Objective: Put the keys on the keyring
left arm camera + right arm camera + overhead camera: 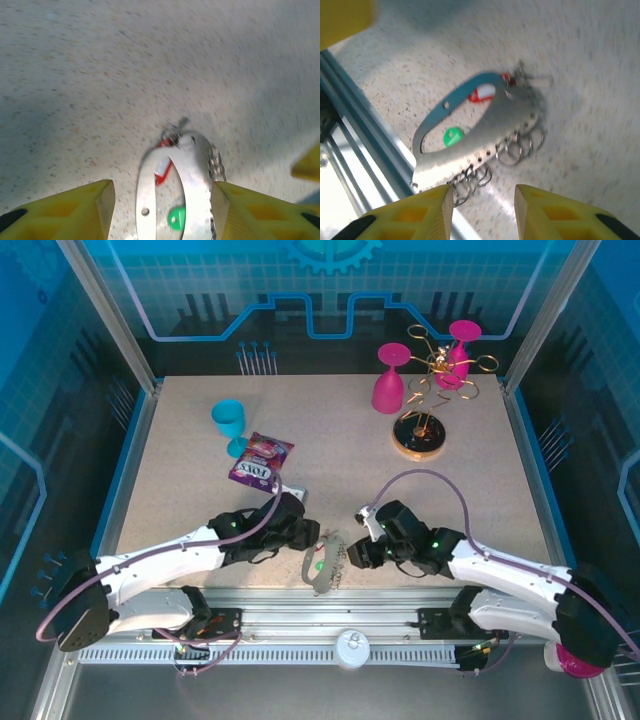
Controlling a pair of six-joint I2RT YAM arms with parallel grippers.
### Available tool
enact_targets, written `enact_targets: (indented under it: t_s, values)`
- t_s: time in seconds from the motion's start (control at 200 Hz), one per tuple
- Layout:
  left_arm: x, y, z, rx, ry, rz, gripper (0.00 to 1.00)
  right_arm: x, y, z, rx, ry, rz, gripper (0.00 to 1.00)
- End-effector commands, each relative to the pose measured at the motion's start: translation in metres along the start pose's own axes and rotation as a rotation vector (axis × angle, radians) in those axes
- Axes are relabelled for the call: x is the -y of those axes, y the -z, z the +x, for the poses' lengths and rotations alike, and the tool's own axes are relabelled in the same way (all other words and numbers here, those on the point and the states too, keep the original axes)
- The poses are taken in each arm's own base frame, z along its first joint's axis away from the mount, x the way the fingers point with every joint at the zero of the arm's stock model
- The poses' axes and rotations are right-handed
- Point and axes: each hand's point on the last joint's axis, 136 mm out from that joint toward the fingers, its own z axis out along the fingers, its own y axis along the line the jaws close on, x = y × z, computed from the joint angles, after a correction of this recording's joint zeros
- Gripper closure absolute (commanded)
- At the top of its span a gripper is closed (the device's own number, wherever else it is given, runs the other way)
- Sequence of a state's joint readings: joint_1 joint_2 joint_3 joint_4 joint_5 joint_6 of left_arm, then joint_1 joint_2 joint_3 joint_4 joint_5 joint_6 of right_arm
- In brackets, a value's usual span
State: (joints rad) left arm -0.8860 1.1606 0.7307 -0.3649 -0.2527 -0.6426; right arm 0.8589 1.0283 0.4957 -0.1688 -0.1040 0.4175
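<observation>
Yellow fingers (85, 210) of the left gripper (160, 200) fill the bottom corners of the left wrist view. They are spread apart and straddle the keyring (192, 165) without pinching it. The right gripper (483, 200) is also parted and empty, with the keyring just above it in its frame.

From overhead, the grey loop lies flat at lower centre, between both grippers, close to the table (180, 470) edge and metal rail (300, 605). The keys show as a green tag (452, 136) and a red tag (482, 92) inside the loop's opening. I cannot tell whether they are threaded on.

A nudging finger could likely slide the loop towards the rail. With the grippers this near each other, they could also bump.
</observation>
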Motion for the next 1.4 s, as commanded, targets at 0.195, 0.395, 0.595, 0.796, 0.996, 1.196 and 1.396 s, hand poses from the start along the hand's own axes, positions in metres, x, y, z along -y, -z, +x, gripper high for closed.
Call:
enact_targets:
  t_s: [0.195, 0.395, 0.595, 0.796, 0.996, 1.196, 1.396]
  values:
    - [-0.036, -0.006, -0.064, 0.208, 0.304, -0.033, 0.46, -0.038, 0.001, -0.035, 0.095, 0.972, -0.083, 0.61]
    - [-0.056, -0.007, -0.089, 0.326, 0.320, -0.021, 0.47, -0.012, -0.026, 0.004, -0.071, 1.180, -0.015, 0.66]
    - [-0.070, -0.012, -0.088, 0.323, 0.336, 0.003, 0.47, -0.012, -0.039, 0.020, -0.104, 1.210, -0.076, 0.71]
    - [-0.068, -0.007, -0.088, 0.333, 0.307, 0.017, 0.48, -0.011, -0.037, 0.042, -0.188, 1.231, -0.112, 0.68]
    - [-0.066, -0.006, -0.090, 0.335, 0.280, 0.018, 0.49, -0.002, -0.047, 0.060, -0.297, 1.287, -0.081, 0.67]
    - [-0.065, -0.004, -0.092, 0.338, 0.278, 0.017, 0.49, -0.001, -0.056, 0.051, -0.268, 1.306, -0.038, 0.68]
    - [-0.065, -0.004, -0.093, 0.338, 0.280, 0.020, 0.49, -0.001, -0.059, 0.046, -0.246, 1.305, -0.025, 0.68]
